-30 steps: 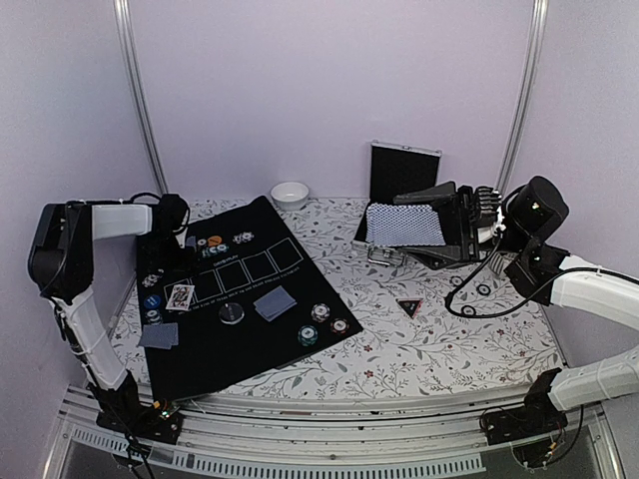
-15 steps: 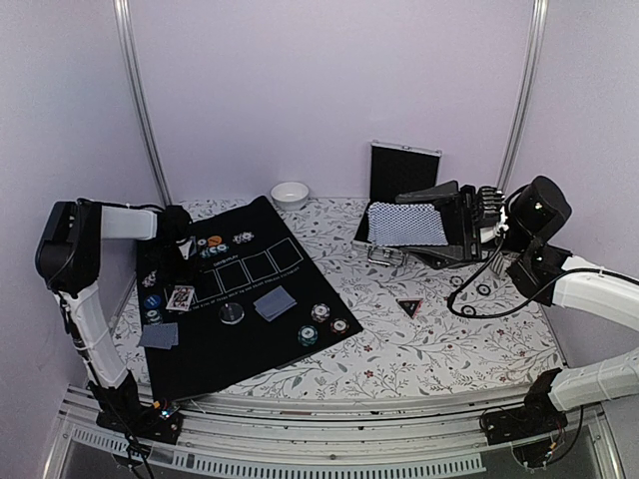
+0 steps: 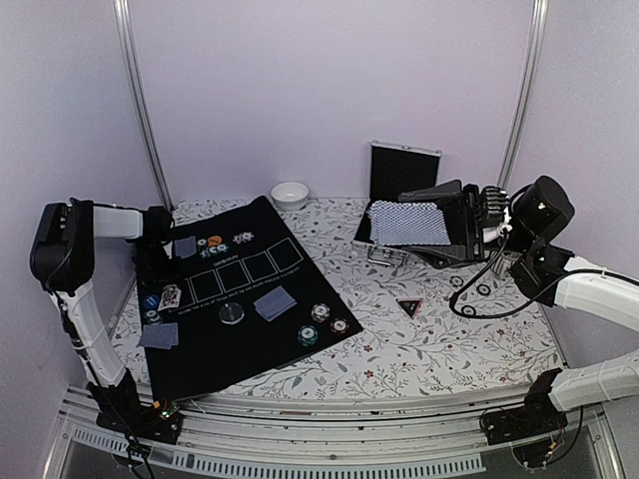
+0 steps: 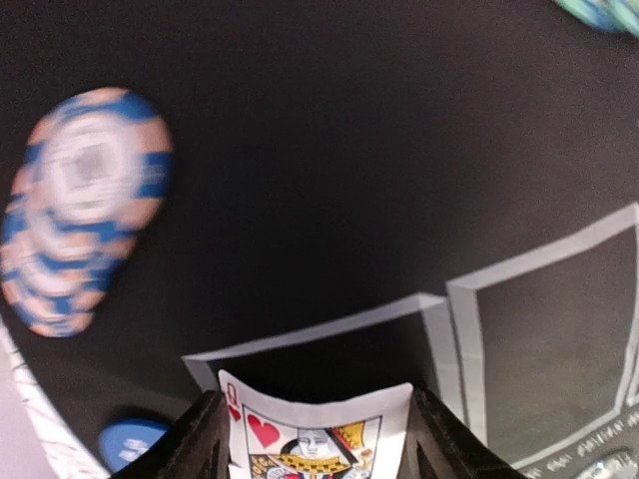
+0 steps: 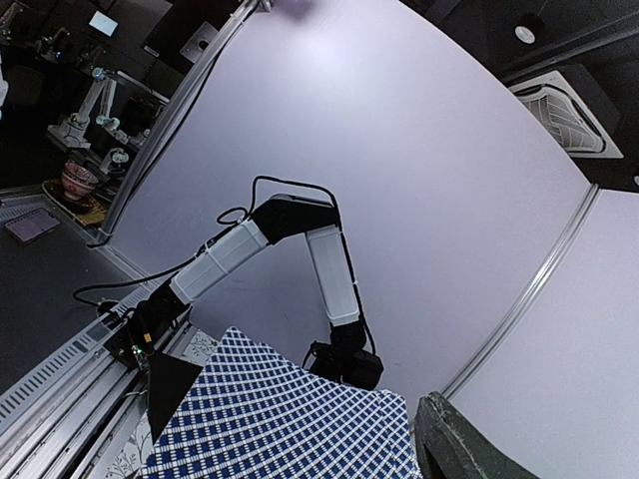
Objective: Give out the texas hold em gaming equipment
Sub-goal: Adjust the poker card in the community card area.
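My left gripper (image 3: 165, 238) is at the far left end of the black mat (image 3: 250, 349), shut on a playing card (image 3: 185, 246). The left wrist view shows that card as a queen of hearts (image 4: 315, 434) between my fingers (image 4: 200, 439), above the mat. My right gripper (image 3: 457, 235) is raised at the back right, shut on a fanned stack of patterned cards (image 3: 404, 222), which also shows in the right wrist view (image 5: 280, 419). On the mat lie a face-up card (image 3: 170, 295), face-down cards (image 3: 275, 302), poker chips (image 3: 319, 313) and the grey button (image 3: 232, 313). The triangular marker (image 3: 407, 306) lies on the tablecloth.
An open black case (image 3: 404, 170) and a white bowl (image 3: 290, 195) stand at the back. More chips (image 3: 213, 246) lie at the mat's far end, and a stack of blue-orange chips (image 4: 80, 210) is by my left gripper. Another card (image 3: 158, 335) lies at the mat's left edge.
My left gripper has shifted a little left and down over the mat's far left end, and a card back now shows beside it. The right arm has hardly moved.
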